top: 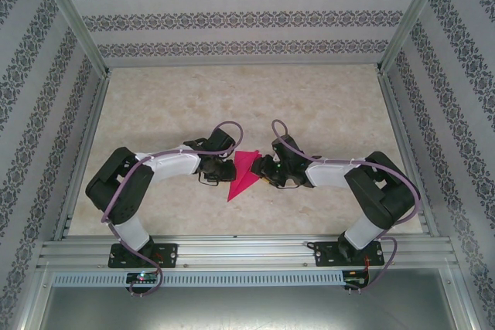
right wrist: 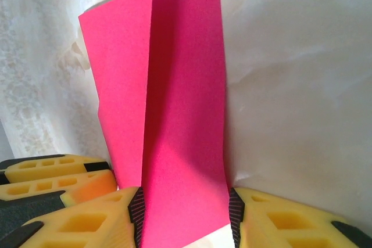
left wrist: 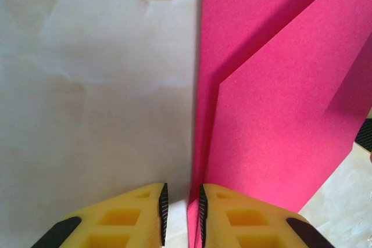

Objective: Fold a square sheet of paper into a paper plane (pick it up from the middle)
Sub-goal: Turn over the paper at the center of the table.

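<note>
Jaws of the left gripper stand narrowly apart. The left edge of the pink sheet of paper runs down into the gap against the right-hand pad, with a strip of bare table beside it. Those of the right gripper stand about half apart, and a panel of the sheet fills the space from pad to pad; whether they press on it I cannot tell.

From above, the sheet lies at the centre of the frame as a folded, downward-pointing shape between the two grippers, its side edges hidden under them. Layers lost in that view show up close. The left wrist view has overlapping flaps with slanted edges, cut off at top and right. The right wrist view has a lengthwise crease and a raised flap on the left.

Yellow fingers of the left gripper sit at that view's lower left. Around lie the marbled table, patterned walls and a purple cable looping over the left wrist.
</note>
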You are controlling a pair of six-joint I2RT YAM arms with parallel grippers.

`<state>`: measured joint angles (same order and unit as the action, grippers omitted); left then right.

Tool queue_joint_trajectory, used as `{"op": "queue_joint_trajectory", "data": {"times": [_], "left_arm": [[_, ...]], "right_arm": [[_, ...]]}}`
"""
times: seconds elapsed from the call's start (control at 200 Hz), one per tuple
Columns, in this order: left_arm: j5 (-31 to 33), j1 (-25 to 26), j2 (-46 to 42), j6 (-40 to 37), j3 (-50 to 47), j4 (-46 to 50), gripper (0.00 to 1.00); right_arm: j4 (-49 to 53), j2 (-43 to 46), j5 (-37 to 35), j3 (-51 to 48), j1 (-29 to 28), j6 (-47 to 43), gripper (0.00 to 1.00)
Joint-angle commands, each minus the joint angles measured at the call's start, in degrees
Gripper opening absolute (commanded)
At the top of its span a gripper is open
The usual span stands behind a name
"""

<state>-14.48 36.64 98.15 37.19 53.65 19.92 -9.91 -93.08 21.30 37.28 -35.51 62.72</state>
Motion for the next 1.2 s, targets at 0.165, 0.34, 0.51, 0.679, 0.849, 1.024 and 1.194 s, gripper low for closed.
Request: {"op": "queue_joint_trajectory", "data": {"times": [0.165, 0.34, 0.51, 0.679, 0.849, 1.024, 1.194], "left_arm": [[-1.2, 0.1, 2.7, -1.3, 0.6, 0.4, 0.22], [-1.2, 0.2, 2.6, -1.0, 0.5, 0.3, 0.21], [-0.7, 0.1, 2.4, -0.5, 0.5, 0.3, 0.2], [-0.5, 0.1, 1.6, 0.3, -0.1, -0.3, 0.19], [-0.1, 0.2, 1.1, 1.0, -0.5, -0.6, 0.19], [0.3, 0.2, 0.0, 2.3, -1.8, -1.7, 0.19], [0.0, 0.1, -1.5, 3.1, -2.7, -2.8, 0.19]], "right_arm": [[-5.4, -3.2, 0.1, 2.0, -0.6, 1.3, 0.47], [-9.5, -3.2, 2.4, 2.2, -0.7, 1.3, 0.49], [-9.1, -4.6, 2.7, 3.8, -0.6, 1.0, 0.49], [-10.1, -5.8, 4.4, 5.0, -0.6, -1.3, 0.5], [-11.1, -7.6, 5.7, 5.9, -0.4, -2.6, 0.51], [-12.2, -7.6, 3.9, 4.8, -1.7, -1.6, 0.45], [-17.1, -8.3, 2.8, 3.0, -1.9, 0.4, 0.34]]}}
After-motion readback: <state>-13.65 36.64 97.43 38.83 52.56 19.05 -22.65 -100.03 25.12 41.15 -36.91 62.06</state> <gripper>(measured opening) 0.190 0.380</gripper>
